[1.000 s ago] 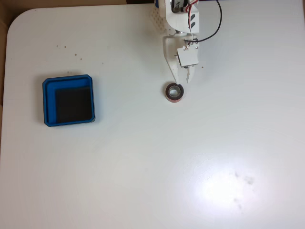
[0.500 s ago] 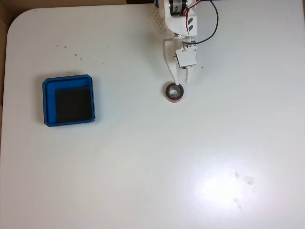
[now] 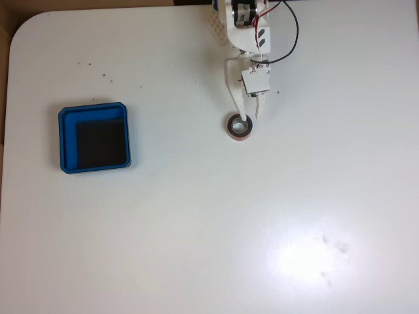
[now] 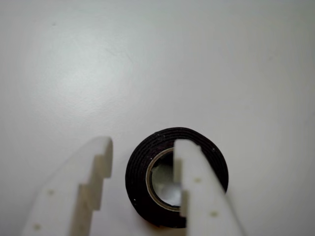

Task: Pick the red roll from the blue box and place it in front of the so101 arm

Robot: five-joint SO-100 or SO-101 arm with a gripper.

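Observation:
The red roll (image 3: 238,135) lies flat on the white table, just below the so101 arm (image 3: 245,29) in the fixed view and well to the right of the blue box (image 3: 63,137). The box holds nothing; its black floor is bare. My gripper (image 3: 251,117) hangs open right at the roll's upper edge. In the wrist view the roll (image 4: 138,183) looks dark with a pale core. There the gripper (image 4: 143,145) has one white finger (image 4: 197,187) over the roll's open centre and the other finger (image 4: 83,187) outside the roll on the left.
The white table (image 3: 196,229) spreads wide below and to the right of the roll. A few small dark specks (image 3: 105,75) mark it above the box. The table's rounded corner and a brown floor strip (image 3: 5,39) show at the upper left.
The arm has shifted a little and the gripper's tips have crept closer to the roll's upper edge. The roll and the box have stayed put.

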